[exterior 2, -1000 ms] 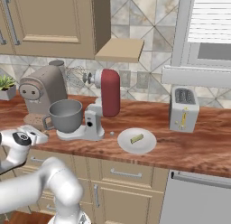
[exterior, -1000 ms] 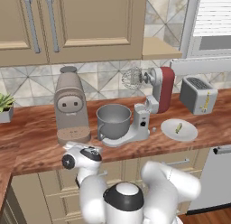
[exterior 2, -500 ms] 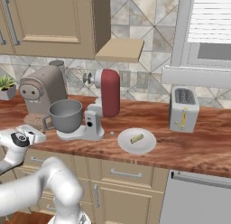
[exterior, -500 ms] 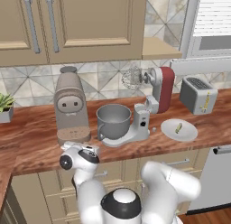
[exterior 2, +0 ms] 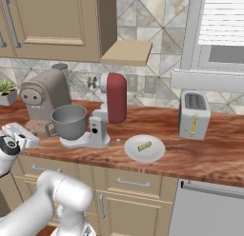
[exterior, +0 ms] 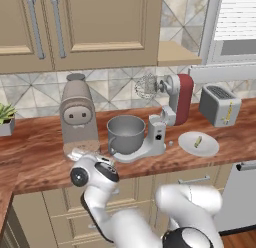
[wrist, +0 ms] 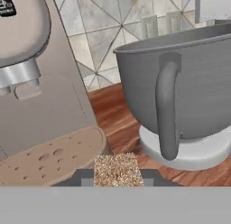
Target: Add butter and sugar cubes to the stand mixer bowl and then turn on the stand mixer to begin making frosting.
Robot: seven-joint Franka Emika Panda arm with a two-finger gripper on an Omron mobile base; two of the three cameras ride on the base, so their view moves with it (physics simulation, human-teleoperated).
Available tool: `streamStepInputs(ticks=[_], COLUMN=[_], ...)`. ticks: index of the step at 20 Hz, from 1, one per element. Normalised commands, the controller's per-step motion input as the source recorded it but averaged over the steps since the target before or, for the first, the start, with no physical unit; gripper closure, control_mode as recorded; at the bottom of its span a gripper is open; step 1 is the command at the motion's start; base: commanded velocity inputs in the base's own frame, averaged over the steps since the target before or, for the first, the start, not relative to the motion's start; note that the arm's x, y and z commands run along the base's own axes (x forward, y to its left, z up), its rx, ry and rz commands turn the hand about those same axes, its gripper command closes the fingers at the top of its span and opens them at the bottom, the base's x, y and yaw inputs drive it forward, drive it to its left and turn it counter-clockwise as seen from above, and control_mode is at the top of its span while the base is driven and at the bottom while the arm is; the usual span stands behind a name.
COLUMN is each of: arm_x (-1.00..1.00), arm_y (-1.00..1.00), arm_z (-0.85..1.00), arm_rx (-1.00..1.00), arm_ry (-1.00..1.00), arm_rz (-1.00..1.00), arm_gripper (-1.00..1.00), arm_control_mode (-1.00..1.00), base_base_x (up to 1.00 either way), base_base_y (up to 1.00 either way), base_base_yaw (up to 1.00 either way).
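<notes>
Stand mixer bowl (wrist: 189, 87): round, smooth grey metal

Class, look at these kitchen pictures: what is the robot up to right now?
The robot's end effector is low at the counter's front edge, closed on a brown sugar cube beside the coffee machine. The mixer bowl sits on the stand mixer, whose red head is tilted back. A yellowish stick, probably the butter, lies on the white plate.
</notes>
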Motion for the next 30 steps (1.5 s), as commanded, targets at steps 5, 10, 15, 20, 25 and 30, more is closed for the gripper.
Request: streamStepInputs(ticks=[5, 10, 15, 20, 25, 30], arm_x=[-0.52, -0.16, 0.06, 0.47, 0.54, 0.49], arm_y=[-0.01, 0.0, -0.15, -0.25, -0.28, -0.37], arm_z=[1.0, 1.0, 0.93, 0.32, -0.05, -0.33], arm_rx=[0.15, 0.1, 0.01, -0.02, -0.08, -0.05], arm_ry=[0.04, 0.15, 0.28, 0.28, 0.15, 0.16], arm_rz=[0.0, 0.0, -0.02, -0.06, -0.04, -0.02], arm_gripper=[1.0, 1.0, 1.0, 1.0, 1.0, 1.0], arm_control_mode=[-1.0, -1.0, -1.0, -1.0, -1.0, -1.0], base_base_x=[0.0, 0.0, 0.0, 0.0, 0.0, 0.0], base_base_y=[0.0, 0.0, 0.0, 0.0, 0.0, 0.0], base_base_yaw=[0.0, 0.0, 0.0, 0.0, 0.0, 0.0])
